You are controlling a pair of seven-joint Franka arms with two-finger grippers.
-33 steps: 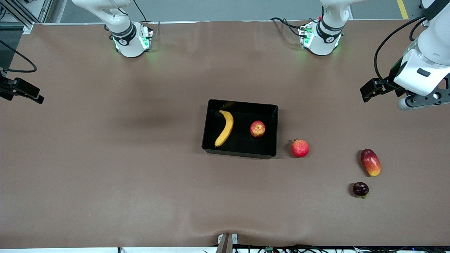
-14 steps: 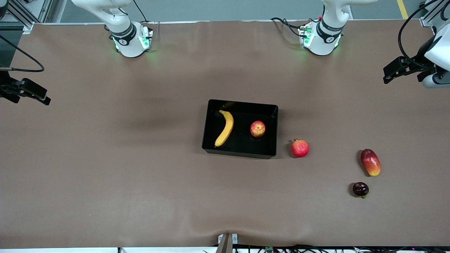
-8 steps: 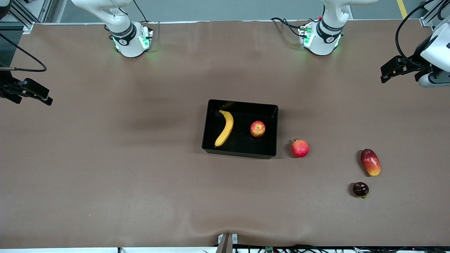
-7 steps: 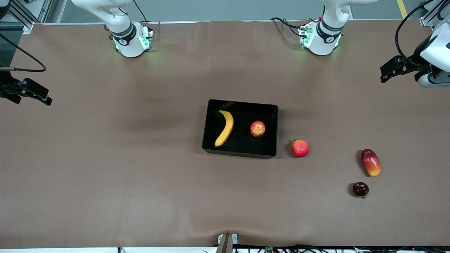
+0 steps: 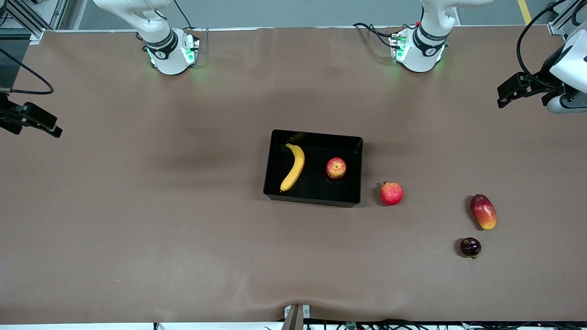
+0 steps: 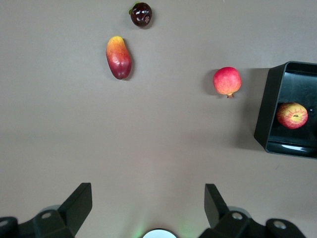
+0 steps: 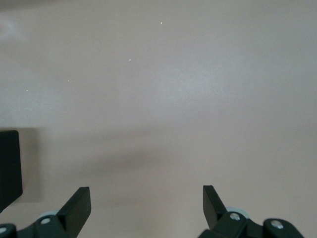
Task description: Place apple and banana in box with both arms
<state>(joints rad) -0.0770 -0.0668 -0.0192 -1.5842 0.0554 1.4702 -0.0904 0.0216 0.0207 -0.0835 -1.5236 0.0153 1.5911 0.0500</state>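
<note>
banana (image 5: 293,167) and apple (image 5: 336,167) are seen lying apart in the box (image 5: 313,199); both arms have been withdrawn well clear of the box toward the desk (image 5: 183,229) ends, left end effector (image 6: 146,208) and right end effector (image 7: 146,208) open and empty; placement is judged complete

We see a robotics lab: two arm bases (image 5: 172,52) bolted along a brown-covered table (image 5: 137,206), loose cables (image 5: 371,30), aluminium framing (image 5: 27,18) and a grey floor.
</note>
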